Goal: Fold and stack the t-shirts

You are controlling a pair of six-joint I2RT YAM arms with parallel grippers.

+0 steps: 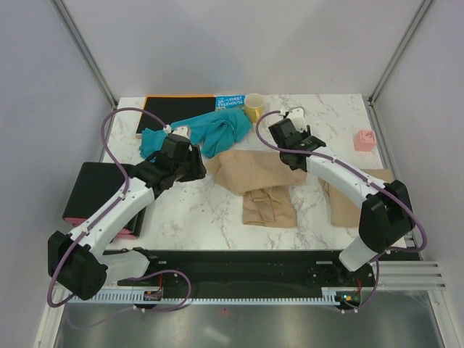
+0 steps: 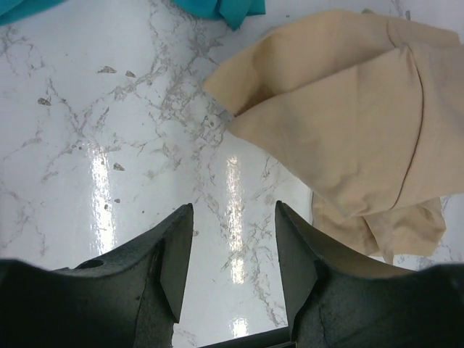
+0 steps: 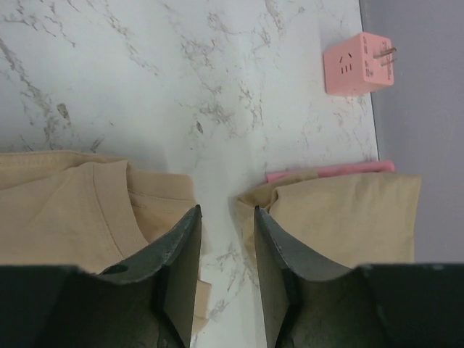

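The marble table (image 1: 196, 217) carries tan t-shirts (image 1: 261, 181), a teal garment (image 1: 210, 132), mug (image 1: 254, 108), board (image 1: 177, 110), book (image 1: 232, 102), plug (image 1: 365, 140).

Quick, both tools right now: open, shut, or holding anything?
Left tool: open, holding nothing.
Right tool: open, holding nothing.

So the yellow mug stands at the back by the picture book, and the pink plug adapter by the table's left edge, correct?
No: the pink plug adapter sits by the right edge of the table, per the top external view. The yellow mug is beside the picture book at the back.
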